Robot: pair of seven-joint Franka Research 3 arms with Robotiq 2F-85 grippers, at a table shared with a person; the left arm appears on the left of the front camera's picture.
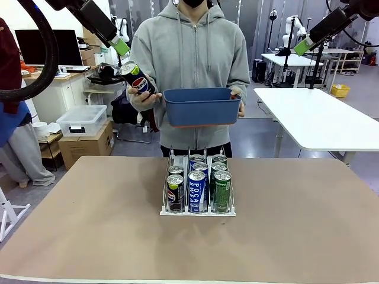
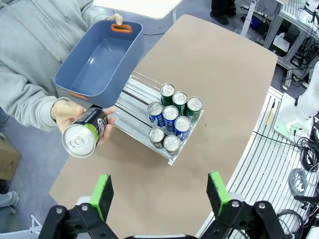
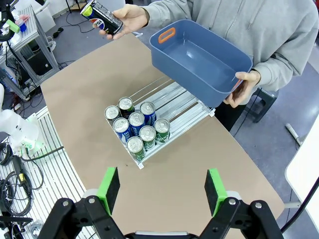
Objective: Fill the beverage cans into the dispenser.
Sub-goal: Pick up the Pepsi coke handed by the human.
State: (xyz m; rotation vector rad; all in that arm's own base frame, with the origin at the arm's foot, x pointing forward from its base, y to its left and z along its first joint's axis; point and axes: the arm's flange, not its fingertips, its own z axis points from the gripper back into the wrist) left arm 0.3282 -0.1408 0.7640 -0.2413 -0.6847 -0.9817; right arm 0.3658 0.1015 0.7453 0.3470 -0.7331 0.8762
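**Eight cans in the rack, a ninth in the person's hand**

The dispenser (image 1: 198, 212) sits in the middle of the table (image 1: 89, 231) and holds eight upright cans, bunched toward its white front lip. Seen from the front, its left lane has two black Pepsi cans (image 1: 174, 192), its middle lane three blue-and-white Pocari Sweat cans (image 1: 196, 189), and its right lane three green cans (image 1: 222, 190). The far stretch of all three lanes lies bare.

Beyond the dispenser's far end stands a person. One hand (image 1: 141, 97) holds a ninth can (image 1: 137, 80), a Pepsi one, tilted, above and left of the dispenser. The other hand (image 1: 235, 102) holds one blue bin (image 1: 201, 109) with nothing inside, above the dispenser's far end.

The left gripper (image 2: 159, 181) and right gripper (image 3: 162, 175) hang high above the dispenser, well apart from it, each with fingers spread wide and nothing between them.
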